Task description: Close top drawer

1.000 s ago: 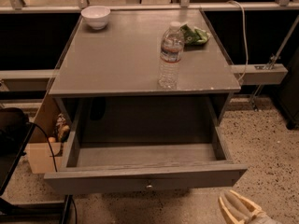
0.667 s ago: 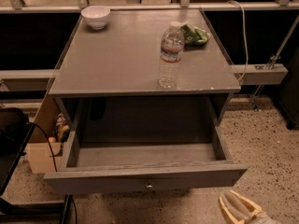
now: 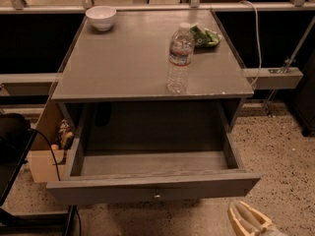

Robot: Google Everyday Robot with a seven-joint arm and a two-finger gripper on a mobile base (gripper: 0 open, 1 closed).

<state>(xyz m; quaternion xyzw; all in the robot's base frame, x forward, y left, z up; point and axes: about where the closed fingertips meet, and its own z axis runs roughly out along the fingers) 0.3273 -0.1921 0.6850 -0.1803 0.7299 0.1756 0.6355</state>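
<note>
The top drawer (image 3: 152, 187) is showing a plain matte grey across its front panel and inner walls, with a small knob (image 3: 157, 195) glinting silvery at its centre. The worktop (image 3: 123, 68) above is wearing the same flat grey, with paler chips dotting its front edge. On it, a bowl (image 3: 101, 17) is gleaming white, a water bottle (image 3: 179, 58) is standing clear with a white cap and pale label, and a crumpled packet (image 3: 205, 36) is showing green. The floor (image 3: 280, 151) is carrying a beige speckle with dark flecks. The pincer (image 3: 243, 214), at the view's lower right corner in front of the drawer, is showing cream.
</note>
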